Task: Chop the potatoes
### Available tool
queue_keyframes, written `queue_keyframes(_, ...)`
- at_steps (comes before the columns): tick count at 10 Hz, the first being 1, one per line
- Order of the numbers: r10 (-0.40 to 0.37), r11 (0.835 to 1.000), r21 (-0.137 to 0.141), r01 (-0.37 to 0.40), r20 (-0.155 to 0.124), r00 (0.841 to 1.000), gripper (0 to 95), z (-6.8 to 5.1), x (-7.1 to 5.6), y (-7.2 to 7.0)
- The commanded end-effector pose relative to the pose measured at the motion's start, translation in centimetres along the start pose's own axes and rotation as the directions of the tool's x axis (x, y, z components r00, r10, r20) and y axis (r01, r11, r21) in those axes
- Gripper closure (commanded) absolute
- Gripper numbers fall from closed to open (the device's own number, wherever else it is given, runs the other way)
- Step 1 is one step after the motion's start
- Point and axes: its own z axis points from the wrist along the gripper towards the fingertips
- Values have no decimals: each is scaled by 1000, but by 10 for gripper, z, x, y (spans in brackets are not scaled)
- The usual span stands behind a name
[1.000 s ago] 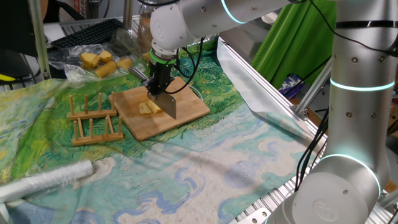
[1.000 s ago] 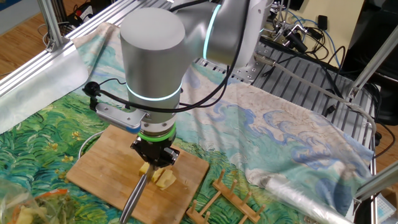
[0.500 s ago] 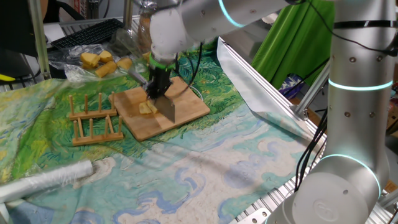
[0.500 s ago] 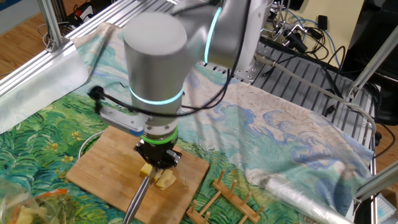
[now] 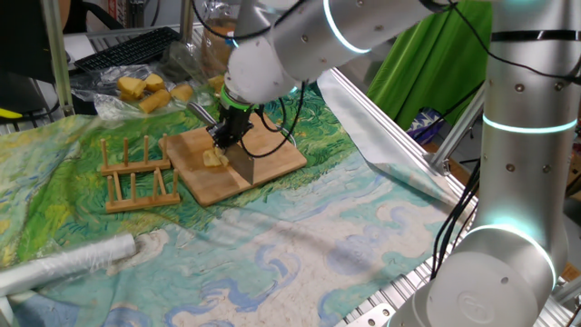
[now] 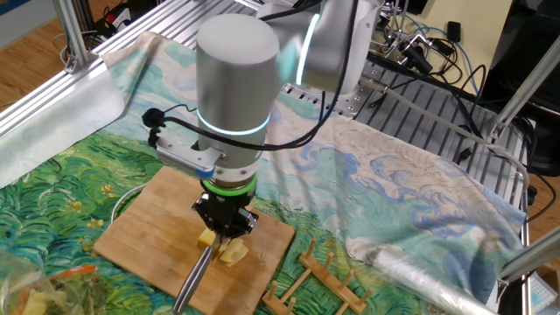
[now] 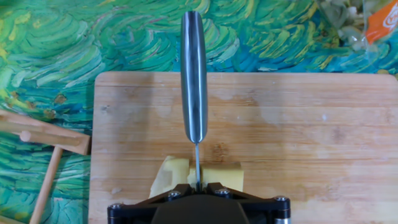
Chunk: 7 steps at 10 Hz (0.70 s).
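i see my arm's big grey wrist with its glowing ring standing over the bamboo cutting board (image 6: 149, 232), which lies on the swirly green-and-blue cloth (image 6: 385, 188). the gripper (image 6: 225, 229) points straight down and is clamped tight on a knife (image 6: 194, 278), whose steel handle sticks out toward the bottom edge. right under the gripper, the potatoes (image 6: 229, 252) sit on the board as pale yellow pieces touching the knife. a wooden rack (image 6: 324, 280) lies just beside the board.
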Motion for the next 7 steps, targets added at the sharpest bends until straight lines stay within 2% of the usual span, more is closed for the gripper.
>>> queue_keyframes(1,0,1000,-13,-1,-45,999,950,18,-2,-1)
queue_keyframes(5,-2,1000,-2,2,-71,997,950,0,0,-2)
queue_keyframes(6,3,1000,-2,-3,-80,997,950,-12,1,-1)
queue_keyframes(7,5,1000,-2,-5,-74,997,950,-13,1,-1)
